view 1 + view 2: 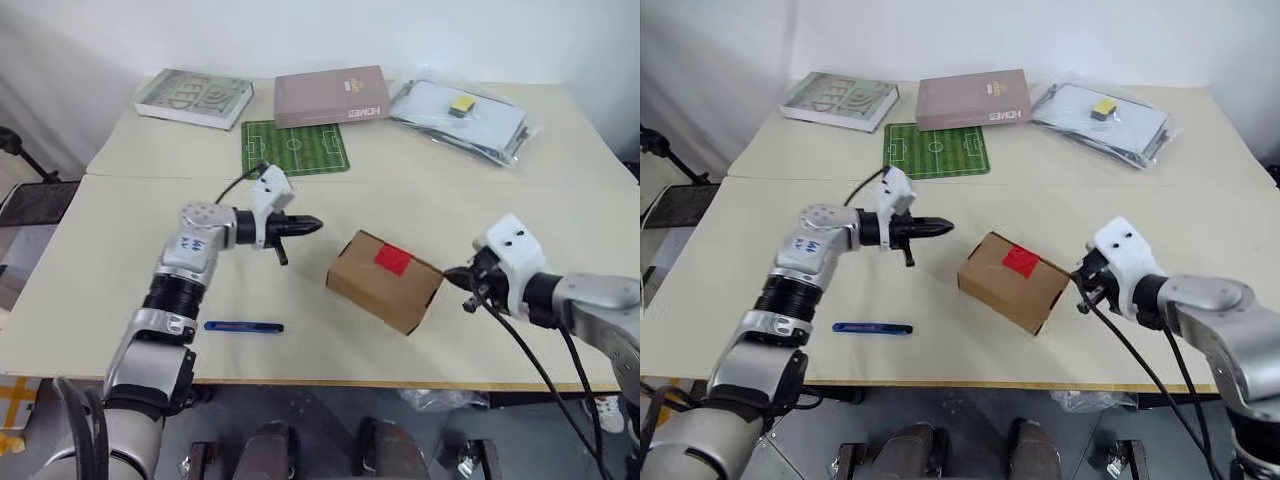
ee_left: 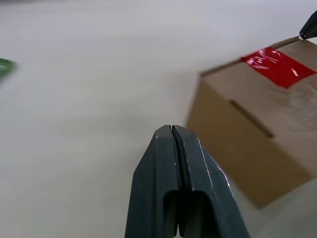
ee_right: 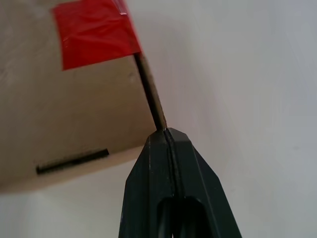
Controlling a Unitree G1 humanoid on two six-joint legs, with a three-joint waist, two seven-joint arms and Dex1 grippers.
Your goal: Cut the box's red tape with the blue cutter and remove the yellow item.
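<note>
Head views: the box [image 1: 385,281] sits closed on the table [image 1: 120,250] between both grippers, the red tape [image 1: 393,260] on its top. The left gripper [image 1: 312,226], fingers together and empty, hovers near the box's left side; the right gripper [image 1: 455,274] is just beside its right edge. The blue cutter [image 1: 243,326] lies apart near the front edge

Left wrist view: pressed-together fingers [image 2: 166,173] point at bare table beside the box

Right wrist view: fingers [image 3: 158,173] together, empty, by the taped top's edge, revealing a slot [image 3: 73,161] in the cardboard
</note>
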